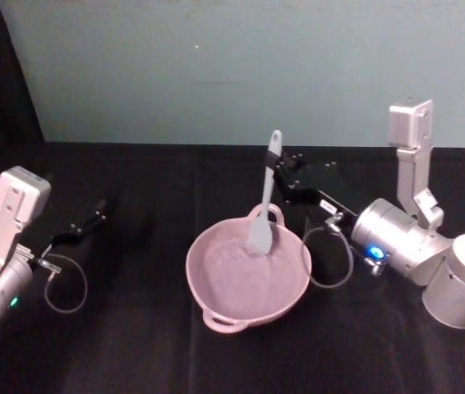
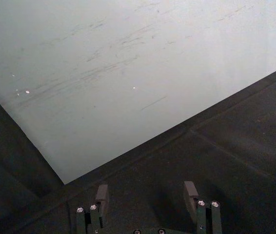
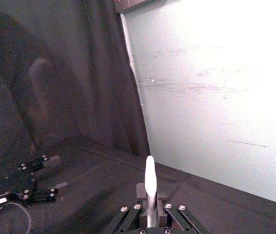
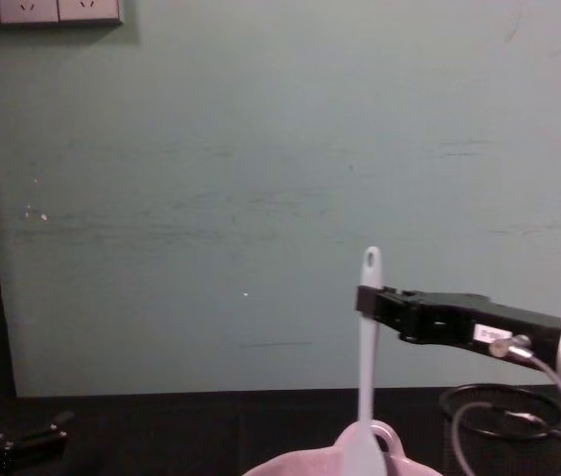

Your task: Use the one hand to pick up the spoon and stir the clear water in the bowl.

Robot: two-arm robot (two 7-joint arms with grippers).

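Above the pink bowl (image 1: 193,261), the right gripper (image 1: 278,176) clamps the white spoon (image 1: 261,230) upright, blade inside. The left gripper (image 1: 94,217) rests aside, fingers apart.

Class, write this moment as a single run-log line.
right gripper: shut on spoon handle | spoon: near upright, blade in bowl | left gripper: open, parked at left

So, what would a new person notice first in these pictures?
Probably the white spoon, standing nearly upright at the centre with its blade inside the pink bowl. The right gripper holds its handle from the right, fingers shut on it. The left gripper is open, far left.
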